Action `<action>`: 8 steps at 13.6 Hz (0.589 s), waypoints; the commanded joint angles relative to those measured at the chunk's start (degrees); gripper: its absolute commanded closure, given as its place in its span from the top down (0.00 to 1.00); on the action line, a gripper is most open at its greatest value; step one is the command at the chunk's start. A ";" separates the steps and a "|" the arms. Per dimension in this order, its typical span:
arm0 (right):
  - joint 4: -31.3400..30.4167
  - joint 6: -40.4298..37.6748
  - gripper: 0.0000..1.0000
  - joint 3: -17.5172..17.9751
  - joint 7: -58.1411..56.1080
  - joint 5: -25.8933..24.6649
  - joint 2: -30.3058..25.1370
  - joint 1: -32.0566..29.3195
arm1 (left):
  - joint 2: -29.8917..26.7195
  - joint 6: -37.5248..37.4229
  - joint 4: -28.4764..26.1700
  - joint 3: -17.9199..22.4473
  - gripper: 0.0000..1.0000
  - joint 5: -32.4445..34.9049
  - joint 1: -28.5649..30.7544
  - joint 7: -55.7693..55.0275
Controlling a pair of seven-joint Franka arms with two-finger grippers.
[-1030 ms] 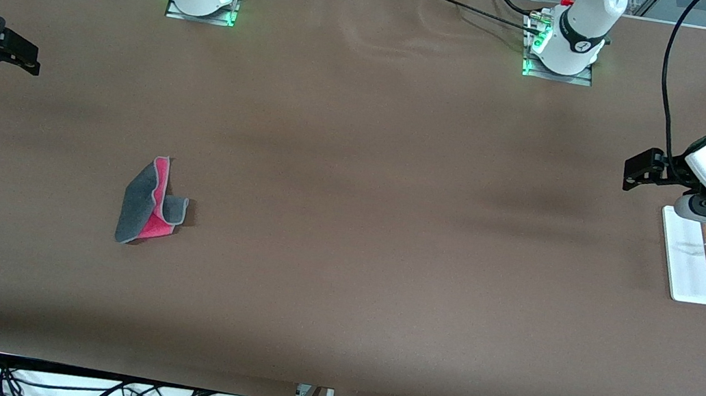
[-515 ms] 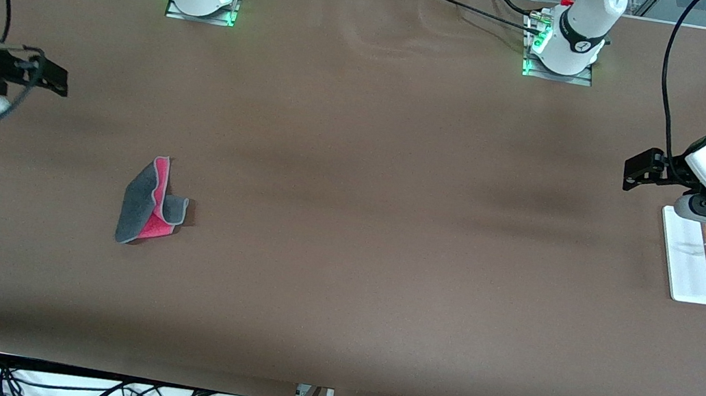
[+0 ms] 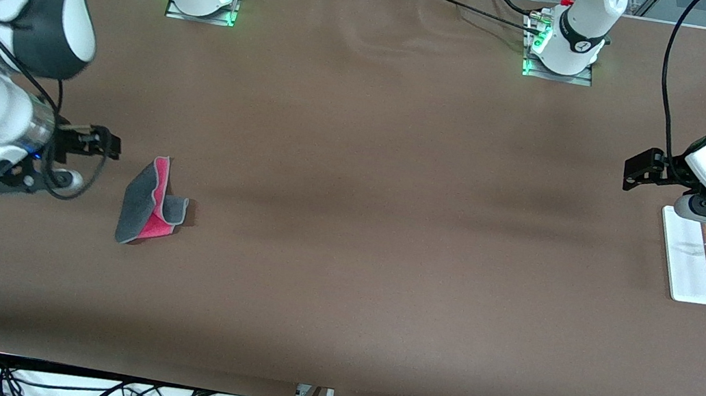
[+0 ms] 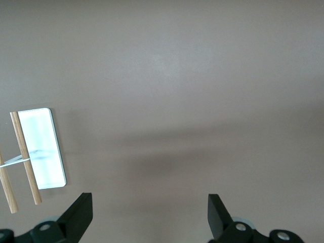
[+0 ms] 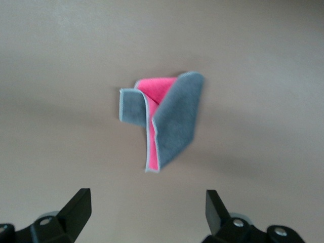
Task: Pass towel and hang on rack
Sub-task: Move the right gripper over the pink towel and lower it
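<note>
Only frontally, towel and rack

The left wrist view looks straight down on a plain brown counter that fills nearly the whole frame. At the left edge, a little below mid-height, lies the rack: a flat white rectangular base with two thin brown wooden rods running alongside it, one lying over the base's edge and the other partly cut off by the frame's border, a thin white crosspiece linking them. A soft dark shadow band crosses the counter just below the centre. Along the bottom edge the left gripper shows its two black jaws, set wide apart with bare counter between them.
</note>
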 commanded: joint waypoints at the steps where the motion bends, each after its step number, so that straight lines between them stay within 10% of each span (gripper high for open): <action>1: 1.08 4.06 1.00 -0.20 -0.01 0.33 3.56 2.94 | 0.49 -1.13 1.26 -0.28 1.00 -0.93 0.35 -0.19; 8: 1.00 12.51 1.00 -0.12 -17.65 0.77 13.67 3.39 | 0.49 -1.13 1.26 -0.28 1.00 -0.93 0.35 -0.19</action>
